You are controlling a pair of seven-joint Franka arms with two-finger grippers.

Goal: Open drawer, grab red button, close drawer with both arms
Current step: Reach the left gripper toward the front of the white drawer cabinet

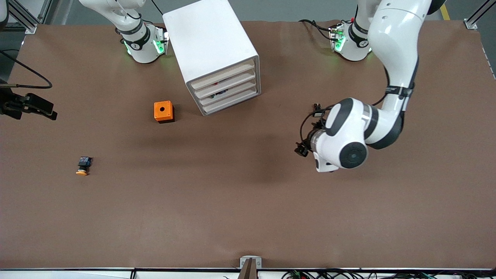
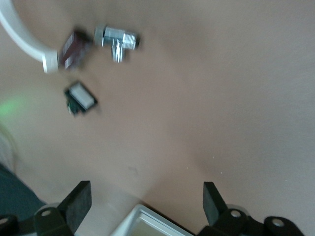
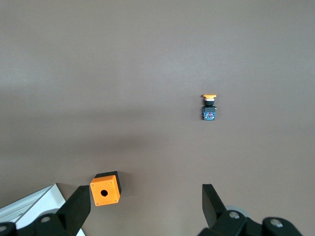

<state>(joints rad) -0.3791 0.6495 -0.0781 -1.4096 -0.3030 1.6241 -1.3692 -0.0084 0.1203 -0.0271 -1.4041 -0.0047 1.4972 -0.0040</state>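
Observation:
The white drawer cabinet stands between the two arm bases, and all its drawers are shut. The red-capped button is hidden from every view. My left gripper hangs over bare table toward the left arm's end, nearer the front camera than the cabinet. In the left wrist view it is open and empty, with a corner of the cabinet between its fingers. My right gripper is at the left edge of the front view. In the right wrist view it is open and empty, high over the table near the orange box.
An orange box with a hole sits beside the cabinet. A yellow-orange-capped button lies toward the right arm's end. A metal fitting, a dark red part and a green-white part lie on the table.

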